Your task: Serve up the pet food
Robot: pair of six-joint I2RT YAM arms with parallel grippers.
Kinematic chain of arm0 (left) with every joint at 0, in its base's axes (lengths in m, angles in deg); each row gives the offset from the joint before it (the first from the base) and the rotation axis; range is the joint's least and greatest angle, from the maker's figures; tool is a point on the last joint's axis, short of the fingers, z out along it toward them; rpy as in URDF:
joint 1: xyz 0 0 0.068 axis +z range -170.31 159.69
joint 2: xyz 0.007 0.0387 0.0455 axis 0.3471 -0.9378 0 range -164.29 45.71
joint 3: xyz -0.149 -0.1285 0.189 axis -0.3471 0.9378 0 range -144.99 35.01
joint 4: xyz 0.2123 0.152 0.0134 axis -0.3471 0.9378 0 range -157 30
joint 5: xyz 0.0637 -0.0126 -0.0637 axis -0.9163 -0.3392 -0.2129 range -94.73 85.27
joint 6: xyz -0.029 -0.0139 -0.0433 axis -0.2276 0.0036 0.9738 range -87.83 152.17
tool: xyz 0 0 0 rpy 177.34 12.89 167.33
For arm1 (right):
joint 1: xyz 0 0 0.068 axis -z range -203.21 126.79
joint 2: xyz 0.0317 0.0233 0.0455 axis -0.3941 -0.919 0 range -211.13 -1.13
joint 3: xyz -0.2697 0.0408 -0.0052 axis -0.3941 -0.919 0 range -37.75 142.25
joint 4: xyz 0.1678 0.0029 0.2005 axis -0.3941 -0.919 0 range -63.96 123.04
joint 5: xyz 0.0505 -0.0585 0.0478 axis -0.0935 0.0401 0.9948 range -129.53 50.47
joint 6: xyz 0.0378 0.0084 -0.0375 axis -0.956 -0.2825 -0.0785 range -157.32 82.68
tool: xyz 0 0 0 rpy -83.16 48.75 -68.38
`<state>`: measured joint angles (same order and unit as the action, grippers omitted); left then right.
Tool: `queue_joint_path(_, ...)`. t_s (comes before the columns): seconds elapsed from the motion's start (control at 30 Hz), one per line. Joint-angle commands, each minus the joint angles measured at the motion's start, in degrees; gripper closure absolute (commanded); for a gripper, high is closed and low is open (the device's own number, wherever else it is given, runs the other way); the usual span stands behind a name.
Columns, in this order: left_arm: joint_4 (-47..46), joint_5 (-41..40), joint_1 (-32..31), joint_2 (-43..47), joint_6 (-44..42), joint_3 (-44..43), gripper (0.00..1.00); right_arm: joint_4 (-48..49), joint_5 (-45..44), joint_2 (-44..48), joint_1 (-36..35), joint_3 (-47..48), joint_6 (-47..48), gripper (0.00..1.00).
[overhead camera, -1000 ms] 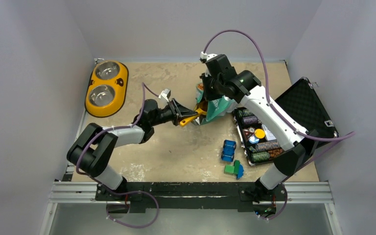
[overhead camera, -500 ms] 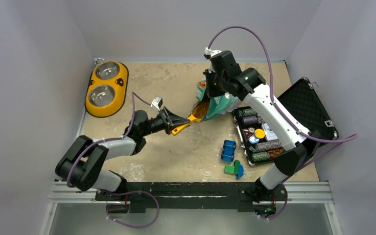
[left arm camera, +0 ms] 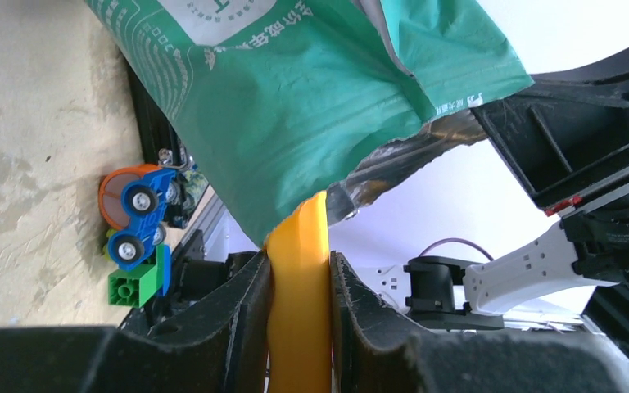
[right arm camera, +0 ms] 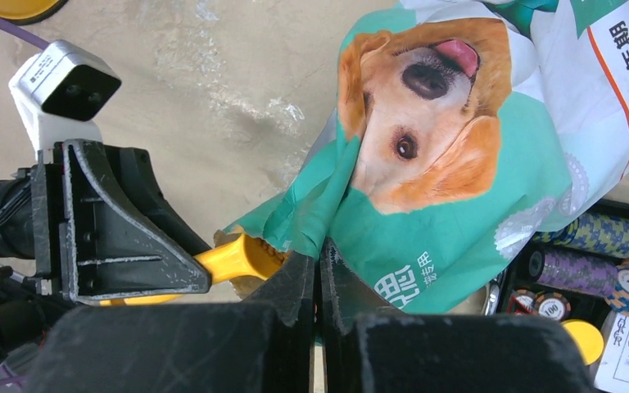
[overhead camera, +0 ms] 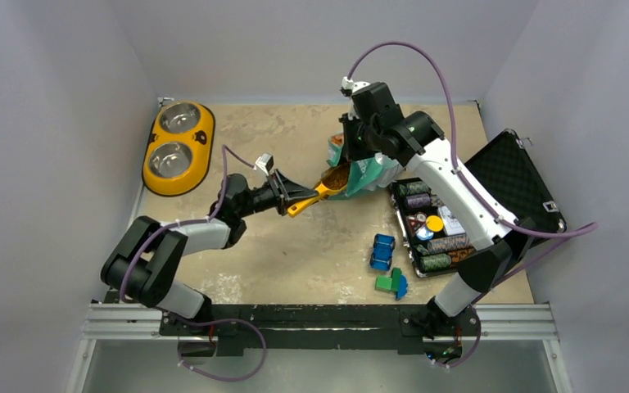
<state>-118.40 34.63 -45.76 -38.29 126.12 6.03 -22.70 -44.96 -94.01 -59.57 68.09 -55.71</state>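
Left gripper [overhead camera: 295, 197]: jaws clamp the yellow scoop [overhead camera: 321, 191] handle. Kibble [overhead camera: 337, 176] fills the scoop bowl, at 9 o'clock of the bag [overhead camera: 362, 173] mouth, above the counter [overhead camera: 295, 246]. Right gripper [right arm camera: 319, 270]: jaws pinch the bag edge.

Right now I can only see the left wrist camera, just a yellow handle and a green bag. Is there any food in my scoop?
Observer: Yes. The top camera shows the scoop holding brown pet food, at the mouth of the bag.
Operator: Who's holding the bag?
Observer: The right gripper. Its own camera shows it pinched shut on the bag's edge.
Operator: Where's the dish?
Observer: The yellow double bowl sits at the table's far left. Both steel cups show no food.
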Motion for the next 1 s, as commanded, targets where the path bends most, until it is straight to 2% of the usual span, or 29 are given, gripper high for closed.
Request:
queue_joint_path(0.0,-10.44,-3.80,2.01,-2.40,4.34,-1.25,1.00,5.78,0.16,3.62,-0.25,4.82,-0.70,1.00)
queue_joint_path(0.1,-2.22,-2.96,2.25,2.99,0.20,-0.15,1.00,5.67,-0.65,2.89,-0.20,5.79,-1.07,1.00)
queue_joint_path(0.23,-4.56,-2.33,2.62,5.73,2.90,1.10,1.00,6.29,-1.40,2.18,-0.22,6.25,-1.37,1.00)
queue_joint_path(0.37,2.48,-1.23,3.13,12.03,1.02,0.88,1.00,6.27,-1.61,1.44,-0.17,7.17,-1.39,1.00)
queue_joint_path(0.97,13.74,-0.31,3.57,25.11,-1.98,3.91,1.00,1.18,-6.34,-2.14,1.52,14.75,-4.02,1.00)
